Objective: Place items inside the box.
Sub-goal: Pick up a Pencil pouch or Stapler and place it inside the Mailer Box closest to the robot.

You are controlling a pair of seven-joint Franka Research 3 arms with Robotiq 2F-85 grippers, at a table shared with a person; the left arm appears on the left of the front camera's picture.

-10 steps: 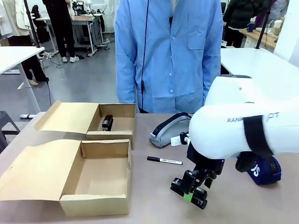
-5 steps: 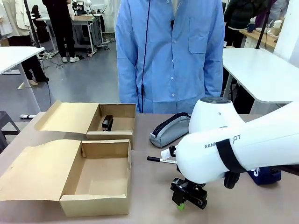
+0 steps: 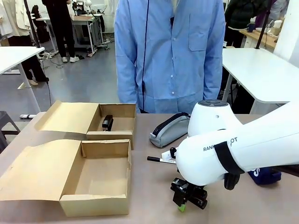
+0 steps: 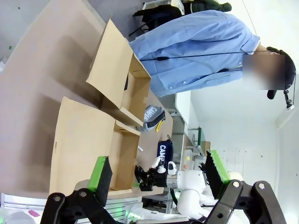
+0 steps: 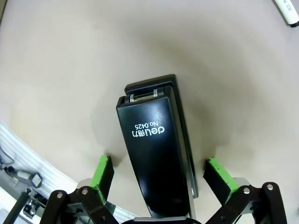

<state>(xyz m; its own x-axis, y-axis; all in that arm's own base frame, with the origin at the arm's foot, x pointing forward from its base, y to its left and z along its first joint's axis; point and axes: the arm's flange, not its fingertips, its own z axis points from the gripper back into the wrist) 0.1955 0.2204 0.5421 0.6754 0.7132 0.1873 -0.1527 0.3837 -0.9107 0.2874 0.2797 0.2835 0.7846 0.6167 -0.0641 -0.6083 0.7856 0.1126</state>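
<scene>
The nearer open cardboard box (image 3: 96,205) lies well to the left of the right gripper (image 3: 189,198). Over the past second its white arm has swung lower, bringing the gripper down astride a black stapler (image 5: 154,149) on the table. The jaws gape fully, with green pads (image 5: 103,171) flanking the stapler, apparently not touching it. Nothing is held yet, and a grasp looks imminent.

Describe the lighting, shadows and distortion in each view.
Front view: even room light, no glare on the table; the right arm looms large near the lens. Left wrist view: rolled, so the person stands sideways. Right wrist view: stapler sharp, faint sheen on top, soft shadows on the table around it.
</scene>
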